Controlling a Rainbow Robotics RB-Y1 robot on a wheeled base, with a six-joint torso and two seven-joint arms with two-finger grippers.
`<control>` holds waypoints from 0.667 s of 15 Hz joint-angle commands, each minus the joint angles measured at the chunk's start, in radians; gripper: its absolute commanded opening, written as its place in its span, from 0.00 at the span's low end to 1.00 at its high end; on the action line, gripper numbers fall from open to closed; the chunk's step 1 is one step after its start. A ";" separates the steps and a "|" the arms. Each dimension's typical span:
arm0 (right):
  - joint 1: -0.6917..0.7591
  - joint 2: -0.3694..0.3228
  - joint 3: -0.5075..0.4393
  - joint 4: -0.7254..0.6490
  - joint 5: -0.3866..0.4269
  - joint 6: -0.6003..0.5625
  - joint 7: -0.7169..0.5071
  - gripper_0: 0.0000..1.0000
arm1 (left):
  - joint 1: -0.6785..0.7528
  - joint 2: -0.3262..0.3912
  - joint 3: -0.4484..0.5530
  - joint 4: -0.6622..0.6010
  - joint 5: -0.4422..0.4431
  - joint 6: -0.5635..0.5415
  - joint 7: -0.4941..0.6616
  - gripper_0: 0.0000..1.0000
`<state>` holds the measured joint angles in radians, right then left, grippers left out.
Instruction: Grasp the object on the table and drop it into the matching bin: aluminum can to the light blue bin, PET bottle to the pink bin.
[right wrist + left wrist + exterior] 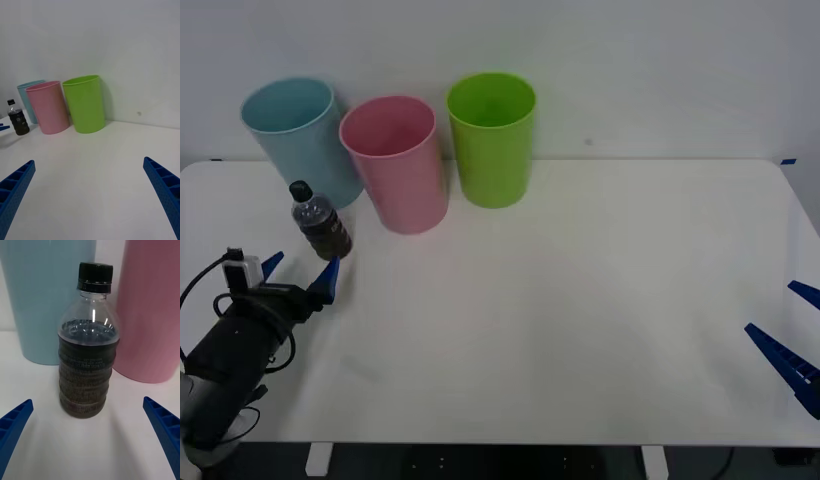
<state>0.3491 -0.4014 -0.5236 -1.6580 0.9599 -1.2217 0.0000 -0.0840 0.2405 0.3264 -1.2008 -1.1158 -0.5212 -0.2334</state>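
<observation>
The PET bottle (320, 222) (88, 348) (18, 117), clear with a black cap and dark brown contents, stands upright on the white table (580, 300) at the far left. Behind it stand the light blue bin (298, 135) (45, 296) (25, 97) and the pink bin (396, 163) (150, 307) (48, 107). My left gripper (300, 272) (90, 435) is open just in front of the bottle, its blue fingers apart on either side and not touching it. My right gripper (790, 335) (90, 191) is open at the table's right edge, far from the bottle.
A lime green bin (492, 138) (85, 103) stands to the right of the pink one, in the same row by the back wall. The three bins stand close together. Bare tabletop stretches from the bins to the right edge.
</observation>
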 commanded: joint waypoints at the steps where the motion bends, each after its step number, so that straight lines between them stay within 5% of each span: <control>1: 0.000 0.000 0.000 0.000 0.000 0.000 0.000 1.00 | -0.056 0.000 0.000 0.047 -0.013 0.027 -0.001 1.00; 10: 0.000 0.000 0.000 0.000 0.000 0.000 0.000 1.00 | -0.223 0.000 0.008 0.208 -0.062 0.086 -0.003 1.00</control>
<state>0.3491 -0.4014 -0.5236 -1.6580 0.9599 -1.2217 0.0000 -0.2935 0.2399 0.3334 -1.0056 -1.1745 -0.4373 -0.2363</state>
